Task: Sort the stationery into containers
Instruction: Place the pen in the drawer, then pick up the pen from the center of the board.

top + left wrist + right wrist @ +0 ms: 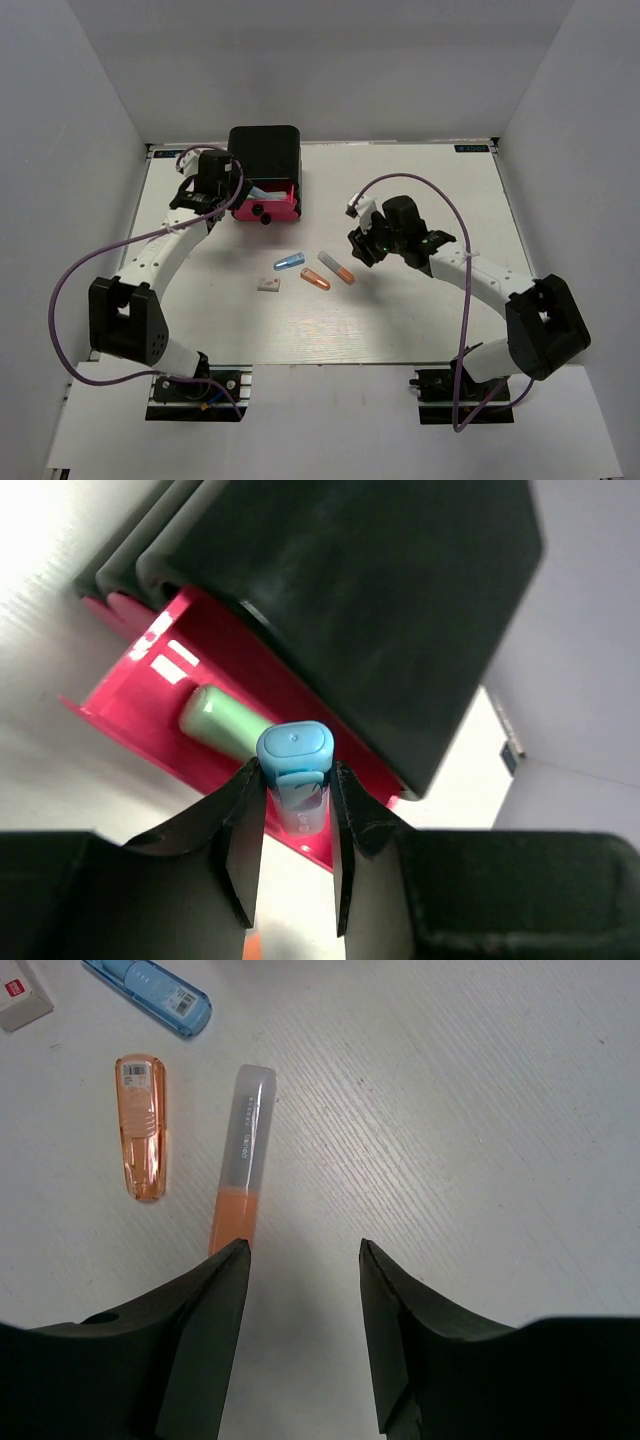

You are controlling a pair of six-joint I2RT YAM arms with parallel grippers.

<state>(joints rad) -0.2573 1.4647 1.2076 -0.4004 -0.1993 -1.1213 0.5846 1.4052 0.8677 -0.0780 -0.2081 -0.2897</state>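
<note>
Overhead, the black box (265,155) sits at the far side of the table (430,320), left of centre, with one pink-red drawer (280,208) pulled out toward the near side. The left gripper (205,195) hangs just left of that drawer. Near the middle of the table lie the blue pen (288,262), the orange pen (315,279), the orange-grey pen (337,267) and the white block (267,286) (nearest and leftmost of the four). The right gripper (357,247) is just right of the orange-grey pen.

From the left wrist, the fingers pinch the light blue pen (293,765) narrowly, end-on to the camera, over the open drawer, where the green-grey pen (222,723) lies.

From the right wrist, the jaws stand apart with bare table between them. One fingertip (225,1270) reaches the orange end of the orange-grey pen; whether they touch, I cannot tell.
</note>
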